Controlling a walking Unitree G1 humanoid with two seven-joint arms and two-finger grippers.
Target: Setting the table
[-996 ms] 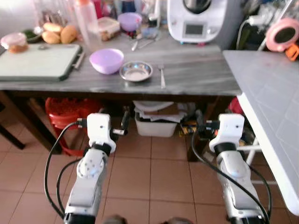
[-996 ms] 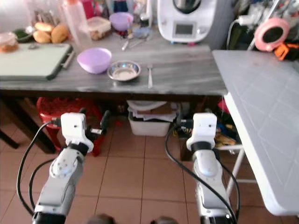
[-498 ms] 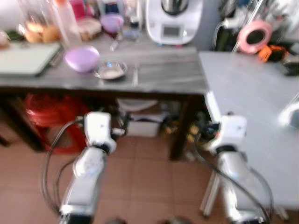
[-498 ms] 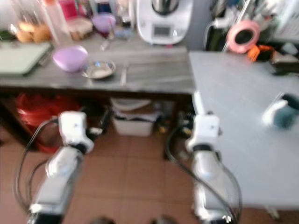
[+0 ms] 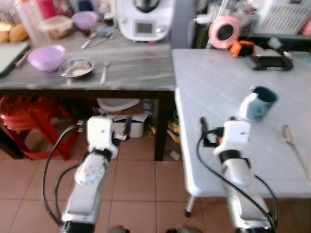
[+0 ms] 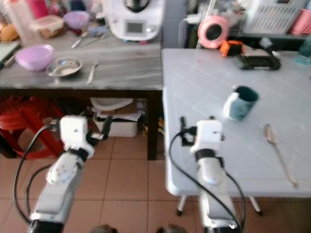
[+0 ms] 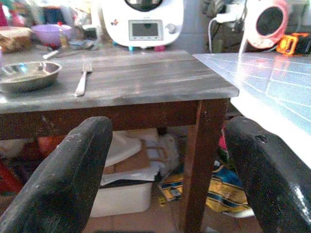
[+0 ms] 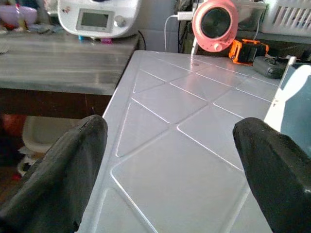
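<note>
Left eye view is showing the left gripper (image 5: 127, 130) and right gripper (image 5: 203, 131) both spread wide, carrying nothing. Judging by this, fetching is pending: the fork (image 5: 103, 73) and steel bowl (image 5: 76, 68) are lying near the grey counter's (image 5: 141, 73) front edge, possibly next.

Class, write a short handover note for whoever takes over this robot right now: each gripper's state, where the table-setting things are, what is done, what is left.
Left gripper: jaws open, empty, held low before the grey wooden table.
Right gripper: jaws open, empty, over the near edge of the white plastic table.
On the white table: teal mug and metal spoon, apart from each other.
On the grey table: lilac plastic bowl, small steel dish, metal fork beside the dish.
Done: mug and spoon are set.
Left, probably: carry bowl, dish and fork across.
</note>
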